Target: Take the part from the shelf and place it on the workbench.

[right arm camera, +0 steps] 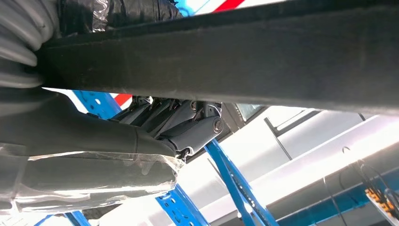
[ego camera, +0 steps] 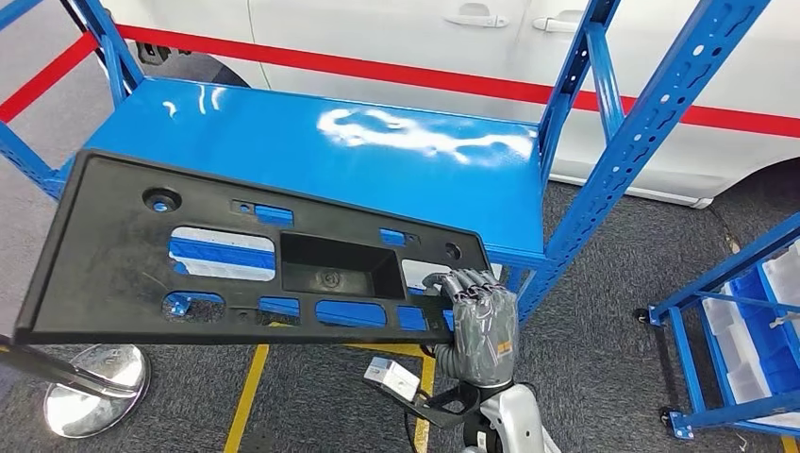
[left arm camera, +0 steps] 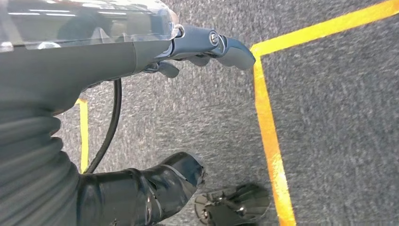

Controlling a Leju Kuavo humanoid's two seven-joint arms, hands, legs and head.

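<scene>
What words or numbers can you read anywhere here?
None can be read.
The black part that the right hand grips shows no letters.
The small white box near the wrist may carry a label, too small to read.
The white car shows no writing.

Part (ego camera: 123, 255) before the shelf (ego camera: 311, 156), right hand (ego camera: 479, 316) at its right edge.

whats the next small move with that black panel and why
Probably keep drawing the black panel back and up, away from the blue shelf. The right robot hand grips its near right edge, and most of the panel already overhangs the floor, while its far edge still sits over the shelf top. It should clear the shelf post before any turn toward a workbench.
</scene>
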